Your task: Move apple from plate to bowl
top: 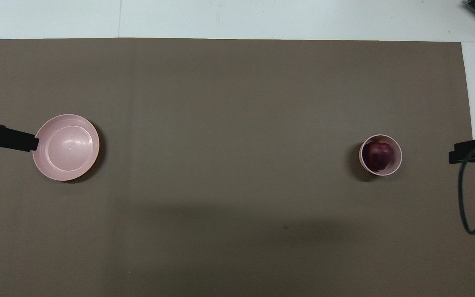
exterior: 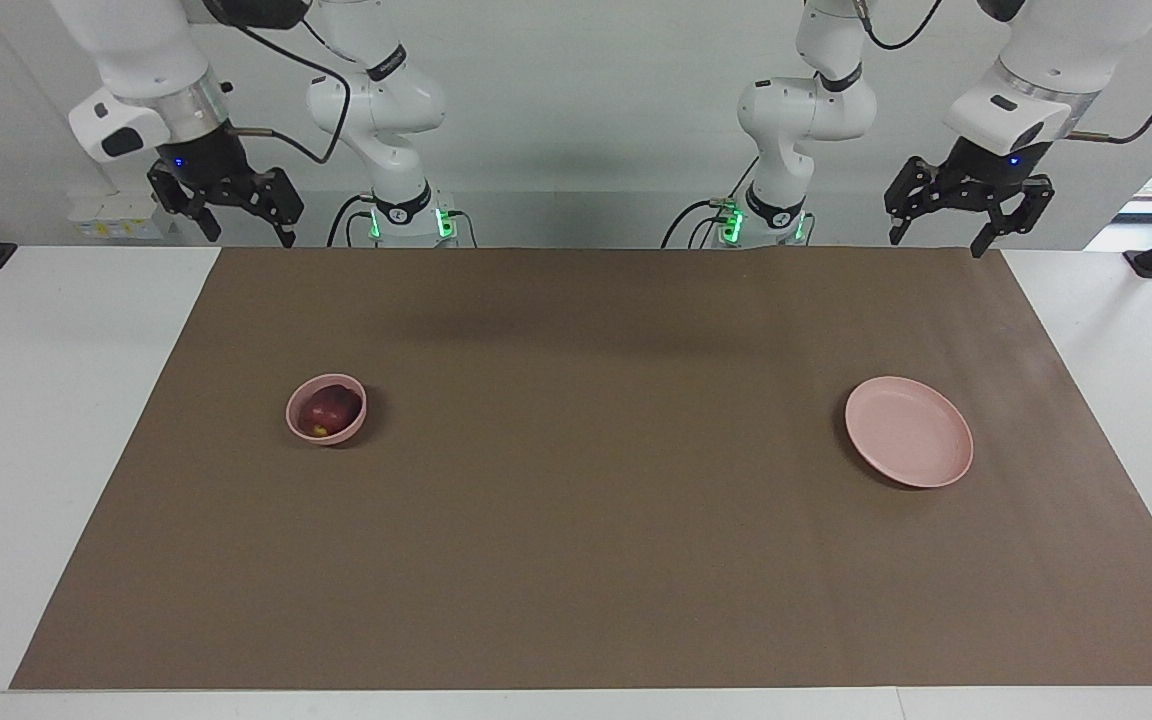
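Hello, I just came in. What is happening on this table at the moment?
Nothing is being handled now. The apple lies in the small bowl toward the right arm's end of the table, and the plate sits bare toward the left arm's end. The right gripper and left gripper hang open, raised near the robots' edge, holding nothing.

Only the small deep pink bowl (exterior: pixel 326 409) at 9 o'clock and the wide shallow pink plate (exterior: pixel 908 431) at 3 o'clock interrupt the brown mat (exterior: pixel 596 480).

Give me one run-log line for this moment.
apple: in bowl | plate: bare | right gripper: open, raised by mat's corner | left gripper: open, raised, waiting | state: placement looks done
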